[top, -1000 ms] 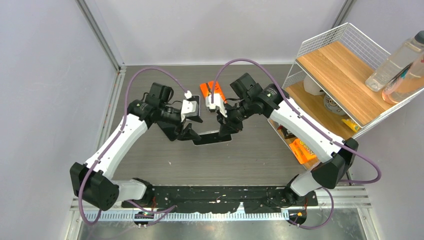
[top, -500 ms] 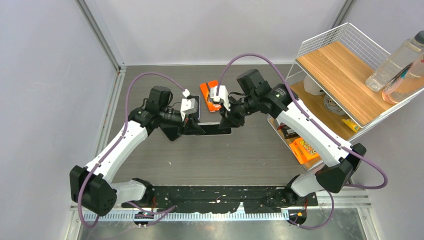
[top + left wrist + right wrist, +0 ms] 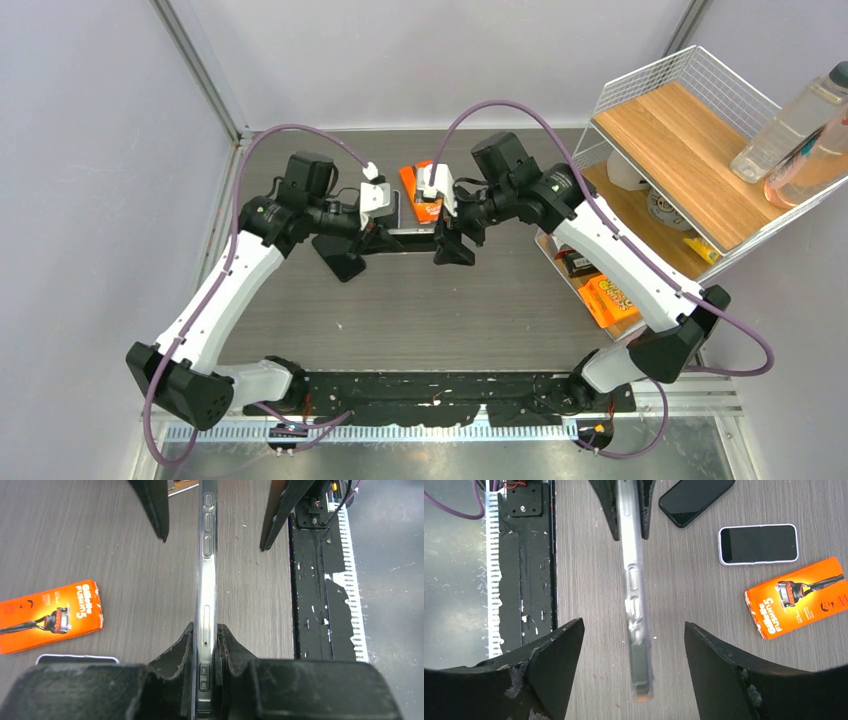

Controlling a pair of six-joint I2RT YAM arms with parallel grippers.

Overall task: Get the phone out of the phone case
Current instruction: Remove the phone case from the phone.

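Note:
The phone in its clear phone case [image 3: 208, 555] hangs edge-on above the table, silver side and buttons showing. My left gripper [image 3: 205, 630] is shut on one end of it. In the top view the left gripper [image 3: 385, 238] and the cased phone [image 3: 408, 232] are mid-table. My right gripper [image 3: 634, 625] is open and straddles the other end of the phone case [image 3: 634, 605] without touching it. Seen from the top, the right gripper [image 3: 455, 245] sits just right of the phone. Its black fingers [image 3: 155, 510] show at the top of the left wrist view.
A black phone [image 3: 696, 500] and a white-cased phone [image 3: 758, 543] lie flat on the table beside an orange razor box [image 3: 801, 597]. The wire shelf rack [image 3: 690, 130] with bottles [image 3: 790, 120] stands at the right. An orange packet [image 3: 605, 298] lies on its bottom shelf.
The left gripper has shut on the cased phone. The right gripper has let go and opened wide. Both grippers and the phone have moved up.

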